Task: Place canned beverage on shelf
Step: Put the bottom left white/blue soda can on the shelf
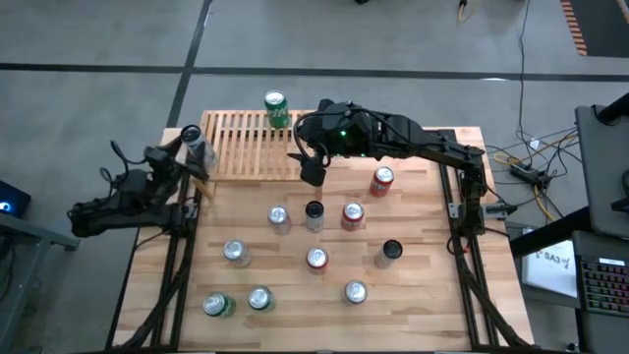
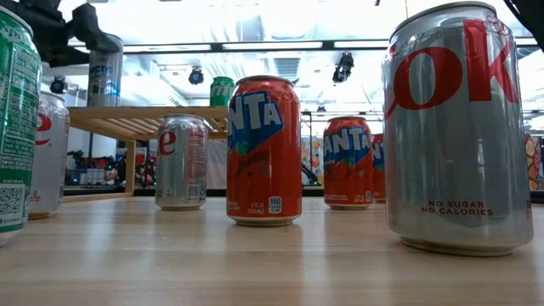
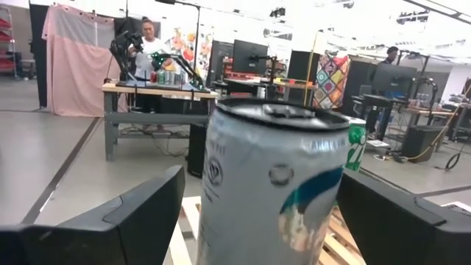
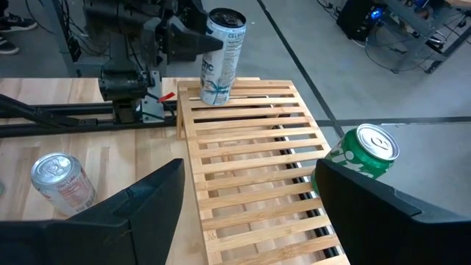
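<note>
I am standing my left gripper (image 4: 193, 43) wide open around the tall silver can (image 4: 219, 56), resting upright on the shelf (image 4: 254, 154) corner, while my right gripper (image 1: 311, 173) is hovering open, empty, above the slats.

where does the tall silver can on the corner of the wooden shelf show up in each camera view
High view: the tall silver can is at the shelf's left end, by the left claw.
Low view: upper left, on the shelf top.
Left wrist view: centre, filling the gap between the open fingers.
Right wrist view: top centre, on the far shelf corner.
Shared landmark: the green can, also on the shelf.
</note>
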Available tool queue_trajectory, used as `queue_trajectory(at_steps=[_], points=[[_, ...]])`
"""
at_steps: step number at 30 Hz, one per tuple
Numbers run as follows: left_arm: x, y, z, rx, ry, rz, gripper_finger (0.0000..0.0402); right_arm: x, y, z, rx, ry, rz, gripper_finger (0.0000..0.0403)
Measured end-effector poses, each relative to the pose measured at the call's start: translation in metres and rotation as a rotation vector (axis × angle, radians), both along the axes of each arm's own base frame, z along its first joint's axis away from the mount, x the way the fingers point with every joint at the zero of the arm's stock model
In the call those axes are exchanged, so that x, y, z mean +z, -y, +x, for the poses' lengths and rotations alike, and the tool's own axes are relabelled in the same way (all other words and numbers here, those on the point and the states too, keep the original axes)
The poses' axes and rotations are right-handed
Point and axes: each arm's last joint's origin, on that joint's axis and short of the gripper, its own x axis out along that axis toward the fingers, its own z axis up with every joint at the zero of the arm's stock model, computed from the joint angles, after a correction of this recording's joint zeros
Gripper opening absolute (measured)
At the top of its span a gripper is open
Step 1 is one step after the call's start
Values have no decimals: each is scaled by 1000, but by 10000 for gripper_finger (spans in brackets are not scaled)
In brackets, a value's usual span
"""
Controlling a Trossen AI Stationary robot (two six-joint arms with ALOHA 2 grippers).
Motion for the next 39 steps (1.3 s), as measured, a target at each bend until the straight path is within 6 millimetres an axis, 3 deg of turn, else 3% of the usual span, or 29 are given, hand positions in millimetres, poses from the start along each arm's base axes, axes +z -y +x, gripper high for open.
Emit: queue_trajectory(at_steps=[22, 33, 39], points=[[36, 0, 7, -2, -91, 35, 329, 0, 0, 0, 0, 0, 0, 292], [63, 0, 3, 24, -112, 62, 329, 0, 0, 0, 0, 0, 0, 292], [79, 1, 8, -62, -116, 91, 329, 0, 0, 0, 0, 0, 0, 292]])
